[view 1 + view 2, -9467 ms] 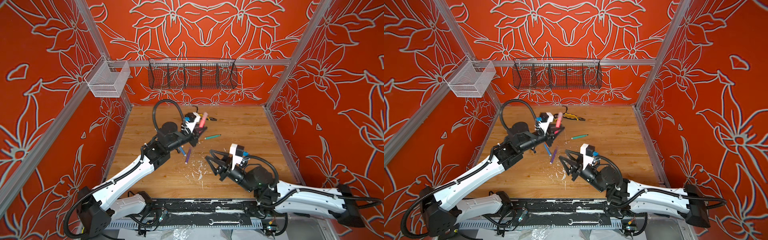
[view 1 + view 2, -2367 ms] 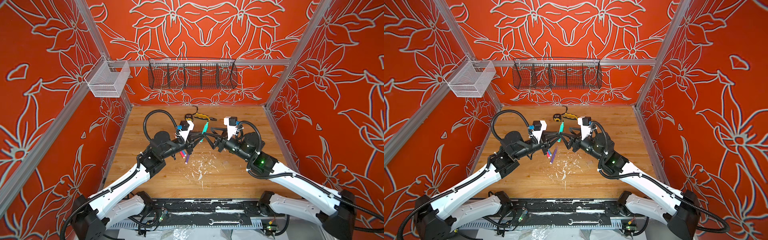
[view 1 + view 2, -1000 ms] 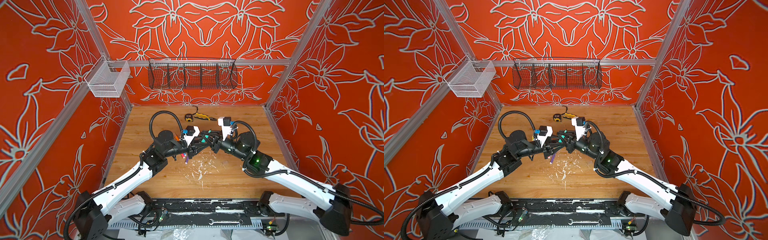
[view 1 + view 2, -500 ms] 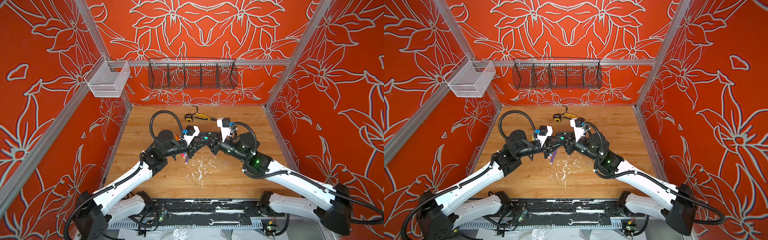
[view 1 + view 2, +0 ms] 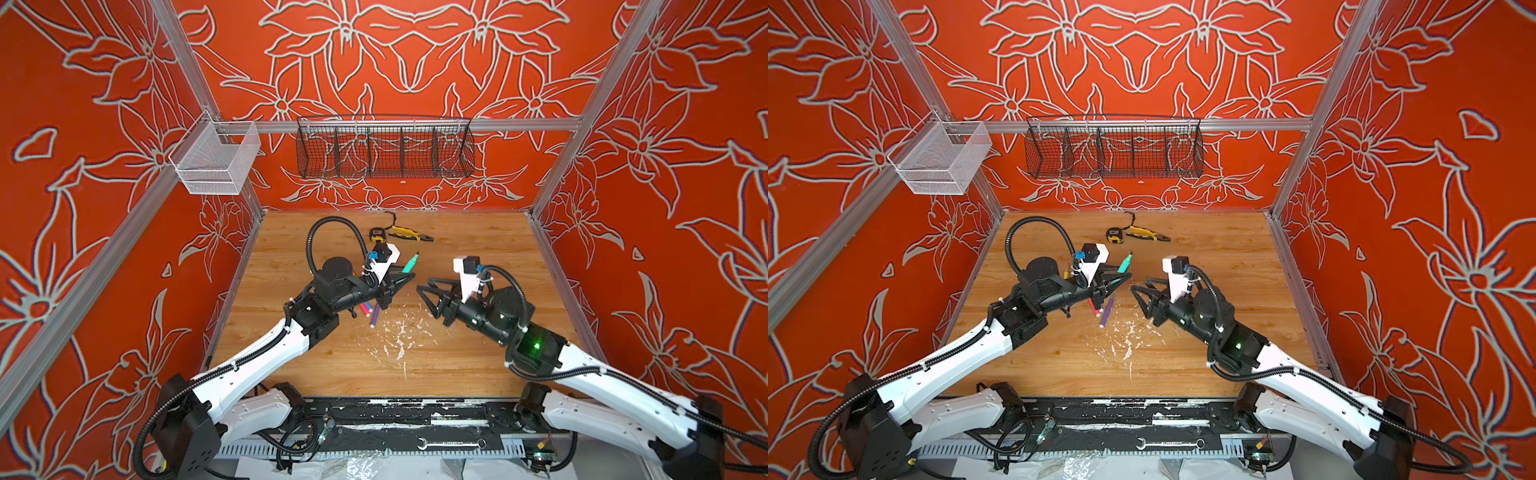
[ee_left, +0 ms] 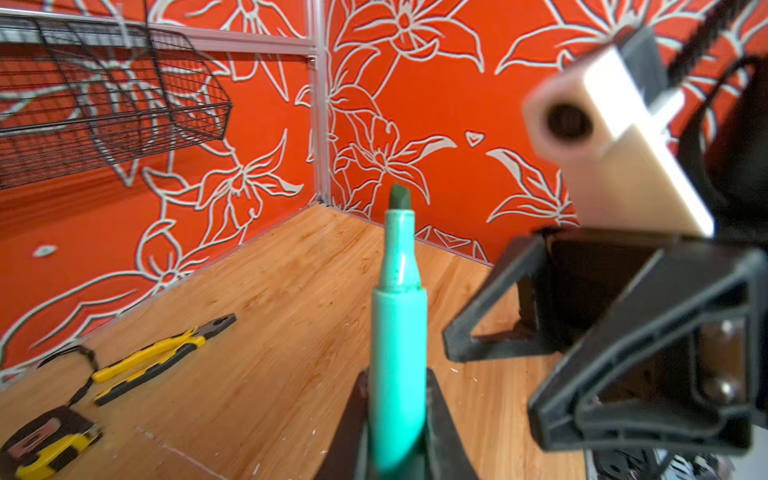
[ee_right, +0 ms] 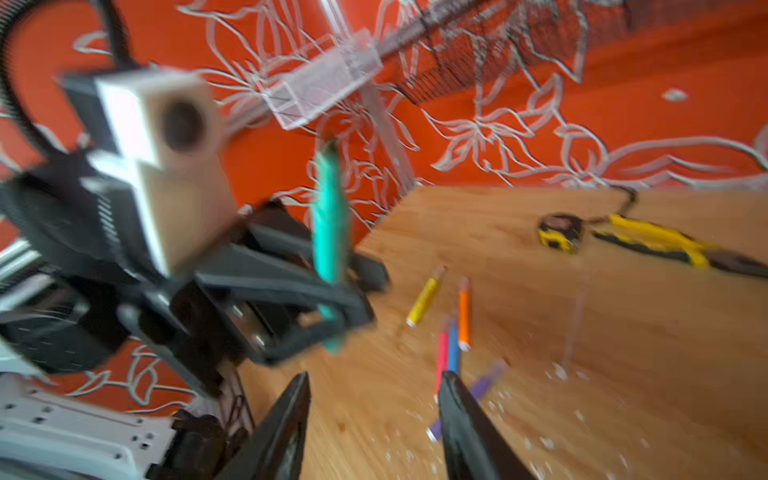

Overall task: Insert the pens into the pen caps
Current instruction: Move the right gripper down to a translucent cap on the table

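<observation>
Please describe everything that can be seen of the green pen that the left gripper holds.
The green pen is a slim marker of smooth teal-green plastic. Its barrel narrows to a tapered neck and a dark, slanted chisel nib, bare: no cap shows on it. The left gripper is shut on its lower barrel. In both top views the pen is lifted above the wooden table, tilted, nib up and toward the back wall. Only the gripper's fingers touch it.
</observation>
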You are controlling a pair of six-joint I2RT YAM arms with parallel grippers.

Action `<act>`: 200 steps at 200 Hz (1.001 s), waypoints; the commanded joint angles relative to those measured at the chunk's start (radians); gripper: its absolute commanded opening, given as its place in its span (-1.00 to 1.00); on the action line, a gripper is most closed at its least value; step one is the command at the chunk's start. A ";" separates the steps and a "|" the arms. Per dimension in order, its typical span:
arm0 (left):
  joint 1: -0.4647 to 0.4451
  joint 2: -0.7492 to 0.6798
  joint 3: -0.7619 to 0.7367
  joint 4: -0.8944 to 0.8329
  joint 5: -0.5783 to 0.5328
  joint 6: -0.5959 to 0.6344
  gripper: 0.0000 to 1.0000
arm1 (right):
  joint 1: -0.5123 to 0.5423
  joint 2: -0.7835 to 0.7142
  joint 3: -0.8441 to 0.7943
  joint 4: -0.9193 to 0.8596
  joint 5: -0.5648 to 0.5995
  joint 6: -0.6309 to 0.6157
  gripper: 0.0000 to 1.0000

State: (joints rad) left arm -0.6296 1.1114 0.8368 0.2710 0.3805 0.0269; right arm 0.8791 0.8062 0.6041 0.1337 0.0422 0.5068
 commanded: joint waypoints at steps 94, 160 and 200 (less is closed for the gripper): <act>-0.002 0.065 0.097 -0.060 -0.149 -0.055 -1.00 | 0.002 0.066 -0.262 -0.326 0.199 0.217 0.17; -0.002 0.030 0.080 -0.061 -0.158 -0.053 -1.00 | -0.003 0.265 -0.247 -0.186 0.180 0.228 0.23; -0.002 0.010 0.064 -0.049 -0.163 -0.051 -1.00 | -0.023 0.300 -0.250 -0.177 0.193 0.242 0.26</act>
State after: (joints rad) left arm -0.6296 1.1492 0.9031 0.2096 0.2234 -0.0238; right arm 0.8700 1.1000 0.3412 -0.0765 0.2272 0.7155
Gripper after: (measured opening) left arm 0.149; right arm 0.617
